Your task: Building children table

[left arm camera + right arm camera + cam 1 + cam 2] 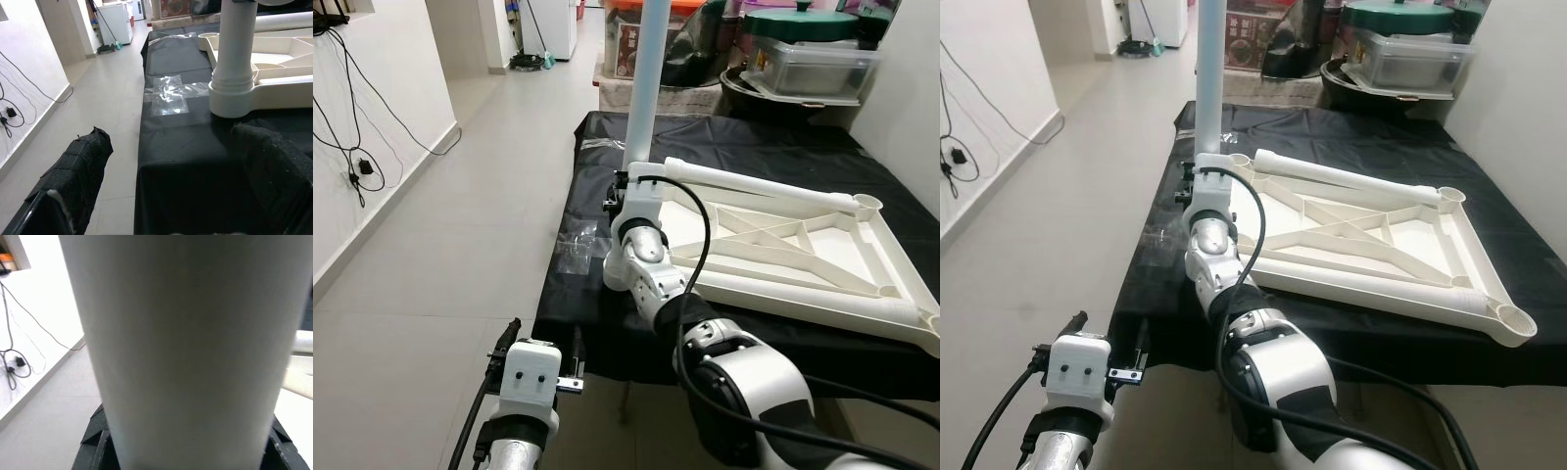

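A white plastic table top (pixel 803 294) lies upside down on a black-covered table (pixel 764 147). A white table leg (pixel 644 88) stands upright in the near-left corner socket (pixel 234 100). My right arm reaches forward to it, and my right gripper (pixel 636 178) is shut around the leg just above the socket. The leg (pixel 186 333) sits between black fingers (pixel 95 443) in the right wrist view. My left gripper (pixel 171 171) hangs open, low at the table's front-left edge, a short way from the socket. Three other corner sockets (pixel 867 203) stand bare.
Strips of clear tape are stuck on the black cover left of the socket. Stacked tubs and a large pot (pixel 803 59) crowd the far end. Tiled floor (pixel 460 245) opens to the left, with cables (pixel 357 147) down the wall.
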`<state>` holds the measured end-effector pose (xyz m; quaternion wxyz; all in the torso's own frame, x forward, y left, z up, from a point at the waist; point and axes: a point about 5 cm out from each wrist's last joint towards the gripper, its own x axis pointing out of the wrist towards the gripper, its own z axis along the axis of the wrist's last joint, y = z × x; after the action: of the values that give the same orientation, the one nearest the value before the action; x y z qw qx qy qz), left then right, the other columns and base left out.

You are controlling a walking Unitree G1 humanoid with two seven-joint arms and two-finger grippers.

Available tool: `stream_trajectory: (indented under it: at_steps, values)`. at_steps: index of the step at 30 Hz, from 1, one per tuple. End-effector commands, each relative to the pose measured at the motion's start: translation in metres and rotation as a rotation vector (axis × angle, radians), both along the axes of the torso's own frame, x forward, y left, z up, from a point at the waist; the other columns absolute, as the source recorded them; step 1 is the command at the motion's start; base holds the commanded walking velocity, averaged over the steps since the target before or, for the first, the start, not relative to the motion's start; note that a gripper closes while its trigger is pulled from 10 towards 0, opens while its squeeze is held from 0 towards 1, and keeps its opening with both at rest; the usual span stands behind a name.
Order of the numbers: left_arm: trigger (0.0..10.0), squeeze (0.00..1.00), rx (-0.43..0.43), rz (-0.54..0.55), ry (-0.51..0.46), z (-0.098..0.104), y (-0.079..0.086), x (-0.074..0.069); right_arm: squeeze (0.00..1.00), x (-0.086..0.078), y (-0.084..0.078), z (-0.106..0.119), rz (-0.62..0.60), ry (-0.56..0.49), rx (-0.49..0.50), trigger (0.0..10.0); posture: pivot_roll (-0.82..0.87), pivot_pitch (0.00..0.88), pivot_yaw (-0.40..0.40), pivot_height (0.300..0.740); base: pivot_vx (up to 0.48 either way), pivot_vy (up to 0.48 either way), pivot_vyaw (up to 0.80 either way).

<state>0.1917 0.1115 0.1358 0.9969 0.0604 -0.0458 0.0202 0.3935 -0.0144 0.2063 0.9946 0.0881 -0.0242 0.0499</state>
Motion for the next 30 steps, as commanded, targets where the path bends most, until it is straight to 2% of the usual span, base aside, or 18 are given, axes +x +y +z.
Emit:
stream_trajectory:
  at_steps: [1, 2, 4, 8, 9, 10, 11, 12, 13, 14, 17, 20, 22, 23, 24, 26, 28, 30]
  values:
    - [10.0, 0.0, -0.012, 0.002, 0.013, -0.001, -0.002, 0.0, 0.0, -0.001, -0.005, -0.012, -0.004, 0.069, 0.157, 10.0, 0.14, 0.058, -0.066, 0.74, 0.0, 0.0, 0.0]
    - [10.0, 0.0, -0.014, 0.002, 0.013, -0.001, -0.002, 0.0, 1.0, -0.001, -0.005, -0.011, 0.055, 0.033, 0.148, 10.0, 0.14, 0.058, -0.066, 0.74, 0.0, 0.0, 0.0]
    - [10.0, 0.0, -0.016, 0.001, 0.015, -0.002, -0.002, 0.0, 1.0, -0.002, -0.009, -0.009, 0.111, -0.031, 0.102, 10.0, 0.13, 0.06, -0.066, 0.74, 0.0, 0.0, 0.0]
    - [10.0, 0.0, -0.016, 0.001, 0.015, -0.002, -0.002, 0.001, 1.0, -0.002, -0.011, -0.01, 0.143, -0.043, 0.101, 10.0, 0.13, 0.06, -0.066, 0.74, 0.0, 0.0, 0.0]
    - [10.0, 0.0, -0.017, 0.001, 0.015, -0.002, -0.002, 0.001, 0.78, -0.002, -0.011, -0.011, 0.163, -0.045, 0.099, 10.0, 0.13, 0.06, -0.066, 0.74, 0.0, 0.0, 0.0]
    - [10.0, 0.0, -0.017, 0.001, 0.015, -0.002, -0.002, 0.001, 0.78, -0.002, -0.011, -0.011, 0.163, -0.045, 0.099, 10.0, 0.13, 0.06, -0.066, 0.74, 0.0, 0.0, 0.0]
    - [10.0, 0.0, -0.018, 0.001, 0.015, -0.002, -0.002, 0.001, 0.0, -0.003, -0.013, -0.012, 0.28, -0.071, 0.104, 10.0, 0.13, 0.06, -0.066, 0.74, 0.0, 0.0, 0.0]
    - [10.0, 0.0, -0.018, 0.001, 0.015, -0.002, -0.002, 0.001, 0.0, -0.003, -0.013, -0.012, 0.28, -0.071, 0.104, 10.0, 0.13, 0.06, -0.066, 0.74, 0.0, 0.0, 0.0]
    - [10.0, 0.0, -0.018, 0.002, 0.015, -0.002, -0.002, 0.001, 0.0, -0.003, -0.017, -0.007, 0.427, -0.112, 0.101, 10.0, 0.13, 0.06, -0.066, 0.74, 0.0, 0.0, 0.0]
    - [10.0, 0.0, -0.018, 0.002, 0.015, -0.002, -0.002, 0.001, 0.0, -0.003, -0.017, -0.007, 0.427, -0.112, 0.101, 10.0, 0.13, 0.06, -0.066, 0.74, 0.0, 0.0, 0.0]
    - [10.0, 0.0, -0.019, 0.002, 0.015, -0.001, -0.002, 0.001, 0.0, -0.004, -0.022, 0.003, 0.757, -0.132, 0.095, 10.0, 0.13, 0.061, -0.067, 0.74, 0.0, 0.0, 0.0]
    - [10.0, 0.0, -0.019, 0.002, 0.015, -0.001, -0.002, 0.001, 0.0, -0.004, -0.022, 0.003, 0.757, -0.132, 0.095, 10.0, 0.13, 0.061, -0.067, 0.74, 0.0, 0.0, 0.0]
    - [10.0, 0.0, -0.018, 0.0, 0.015, -0.001, -0.003, 0.001, 0.0, -0.01, -0.018, 0.004, 0.993, -0.086, 0.049, 10.0, 0.13, 0.061, -0.067, 0.74, 0.0, 0.0, 0.0]
    - [10.0, 0.0, -0.018, 0.0, 0.015, -0.001, -0.003, 0.001, 0.0, -0.01, -0.018, 0.004, 0.993, -0.086, 0.049, 10.0, 0.13, 0.061, -0.067, 0.74, 0.0, 0.0, 0.0]
    - [10.0, 0.0, -0.019, 0.0, 0.014, -0.001, -0.003, 0.001, 0.0, -0.014, -0.014, 0.002, 1.087, -0.06, 0.013, 10.0, 0.14, 0.065, -0.067, 0.74, 0.0, 0.0, 0.0]
    - [10.0, 0.0, -0.019, 0.0, 0.014, 0.0, -0.003, 0.0, 0.0, -0.019, -0.006, -0.003, 1.184, -0.026, -0.087, 10.0, 0.15, 0.068, -0.074, 0.74, 0.0, 0.0, 0.0]
    - [10.0, 0.0, -0.018, 0.001, 0.014, 0.0, -0.003, -0.001, 0.0, -0.022, 0.0, -0.008, 1.211, -0.01, -0.171, 10.0, 0.16, 0.07, -0.075, 0.74, 0.0, 0.0, 0.0]
    - [10.0, 0.0, -0.019, 0.002, 0.014, 0.0, -0.003, -0.001, 0.0, -0.023, 0.002, -0.009, 1.221, -0.005, -0.197, 10.0, 0.16, 0.07, -0.075, 0.74, 0.0, 0.0, 0.0]
